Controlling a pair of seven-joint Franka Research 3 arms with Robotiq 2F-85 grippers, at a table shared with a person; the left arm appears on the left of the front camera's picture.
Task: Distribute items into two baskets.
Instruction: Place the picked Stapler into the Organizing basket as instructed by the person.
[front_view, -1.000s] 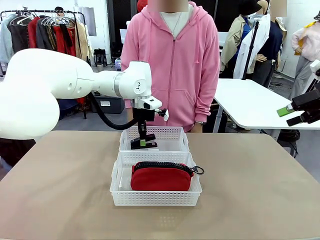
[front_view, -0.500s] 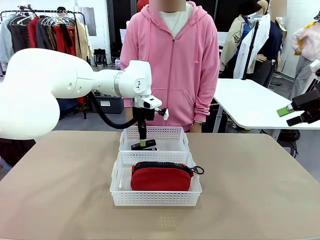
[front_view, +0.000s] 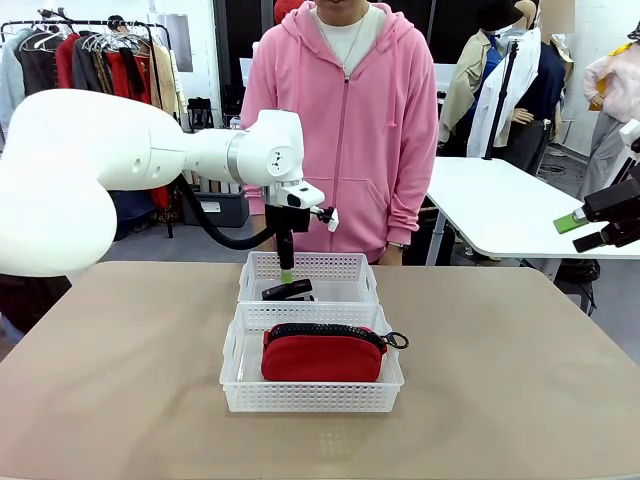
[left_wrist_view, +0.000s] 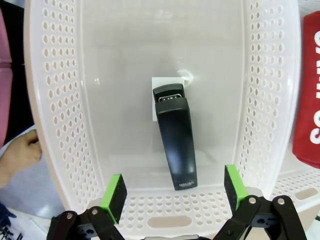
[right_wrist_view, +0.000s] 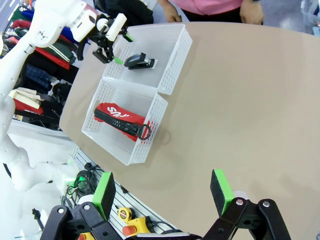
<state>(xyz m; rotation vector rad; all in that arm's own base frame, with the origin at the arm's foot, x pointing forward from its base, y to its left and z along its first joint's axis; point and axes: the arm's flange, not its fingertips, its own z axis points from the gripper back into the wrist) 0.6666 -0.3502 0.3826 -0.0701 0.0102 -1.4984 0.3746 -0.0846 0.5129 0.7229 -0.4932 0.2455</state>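
Now: both items lie in the baskets

Across the tan bench (front_view: 120, 380), the larger white perforated plastic basket (front_view: 311, 397) sits nearest the robot, touching the narrower white lattice basket (front_view: 345, 266) behind it. A person in a pink hoodie (front_view: 340, 120) stands at the far side. Inside the larger basket lies the soft red fabric pouch (front_view: 322, 355) with its black zipper. On the narrower basket's floor lies the small black desk stapler (left_wrist_view: 176, 142). Just above it hangs the left end effector (left_wrist_view: 173, 192), jaws wide apart and holding nothing. High off the bench, the right end effector (right_wrist_view: 163, 195) is likewise spread and empty.

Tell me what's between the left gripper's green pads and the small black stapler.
Nothing: in the left wrist view the open left gripper hangs above the small black stapler, only air between.
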